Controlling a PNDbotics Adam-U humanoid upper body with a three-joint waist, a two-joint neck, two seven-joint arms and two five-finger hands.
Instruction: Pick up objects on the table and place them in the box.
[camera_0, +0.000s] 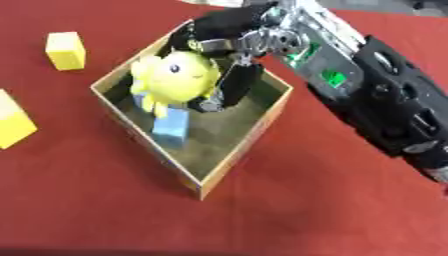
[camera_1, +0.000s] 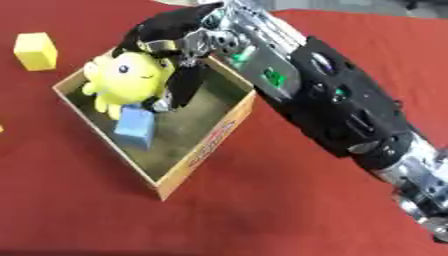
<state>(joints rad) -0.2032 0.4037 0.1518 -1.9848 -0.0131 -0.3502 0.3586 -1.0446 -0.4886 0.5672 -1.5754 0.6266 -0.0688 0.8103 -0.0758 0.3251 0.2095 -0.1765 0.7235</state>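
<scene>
We work over the red table (camera_0: 289, 210). The box (camera_0: 236, 150) sits below our right hand (camera_0: 219, 30), which grasps the yellow plush toy (camera_0: 175, 75). We lower it beside the blue block (camera_0: 171, 125), then release.

We note an open cardboard box (camera_0: 246, 141) on the red cloth, set cornerwise to us, its inside brownish. Over its far part sits a round yellow plush toy (camera_0: 175, 76) (one dark eye faces us, stubby limbs hang down), held within the curled fingers of the right hand (camera_0: 229, 37). Just below the toy a light blue block (camera_0: 171, 125) stands tilted on the box floor. Outside the box, to its left, lie a yellow block (camera_0: 66, 50) and a second yellow block (camera_0: 13, 122), well apart.
</scene>
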